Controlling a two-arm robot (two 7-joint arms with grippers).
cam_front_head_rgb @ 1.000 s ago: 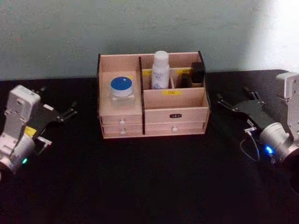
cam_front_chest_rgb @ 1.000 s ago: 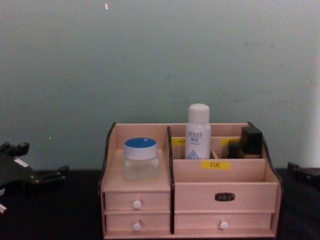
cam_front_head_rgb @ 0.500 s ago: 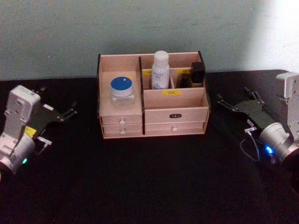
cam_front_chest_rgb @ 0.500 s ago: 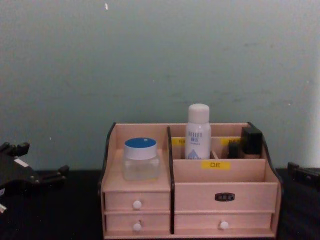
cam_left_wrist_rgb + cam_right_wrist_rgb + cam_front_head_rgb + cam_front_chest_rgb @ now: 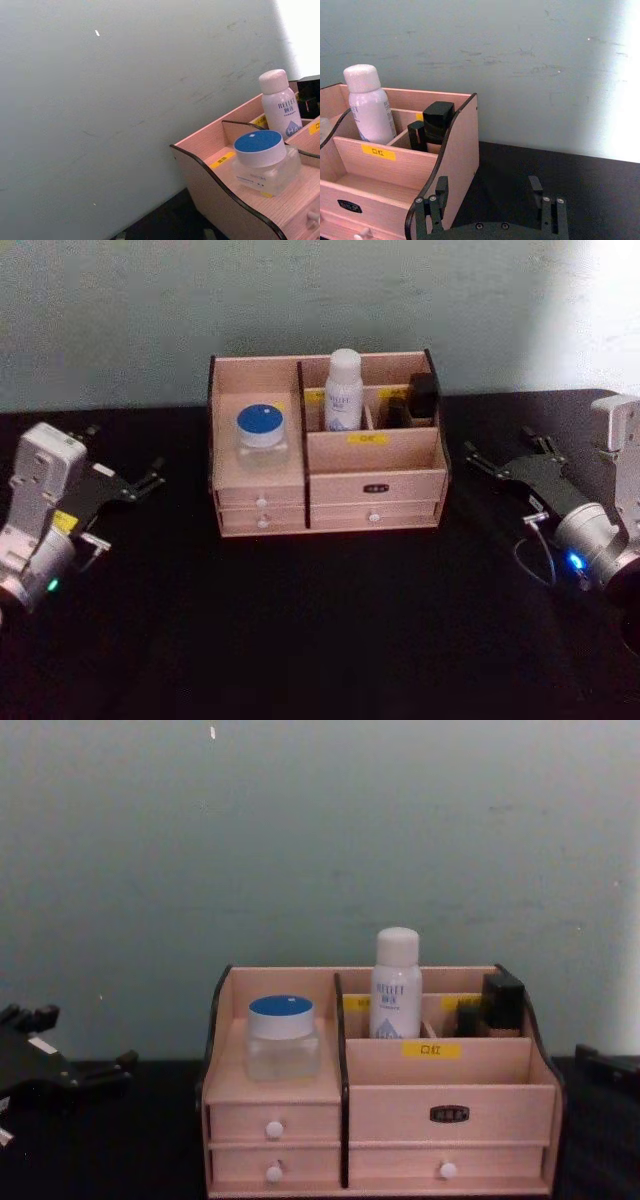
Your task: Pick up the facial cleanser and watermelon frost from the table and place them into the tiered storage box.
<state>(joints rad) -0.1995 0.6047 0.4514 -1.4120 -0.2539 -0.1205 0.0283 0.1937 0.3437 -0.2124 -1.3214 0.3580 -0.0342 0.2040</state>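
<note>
Light wood with dark edging makes up the tiered storage box, a stepped desktop organiser with yellow labels and white-knobbed drawers, sitting at twelve o'clock on the black table against the pale green wall.

A clear squat jar with a blue round lid stands on the box's left shelf. A white upright bottle with a white cap stands in the rear middle compartment, long axis vertical. Which of the two is the cleanser and which the watermelon frost I cannot tell; a black boxy item fills the rear right compartment. Nothing loose lies on the table, so the placing looks finished.

The left gripper rests at about nine o'clock of the box, well apart, black fingers spread and holding nothing. The right gripper rests at about three o'clock, its fingers also apart and empty, with the box's side panel just beside one of them in the right wrist view. The jar lies nearer the left arm, the bottle roughly midway between the two. Any coming move is likely a retreat, needing only clearance from the box's side walls.
</note>
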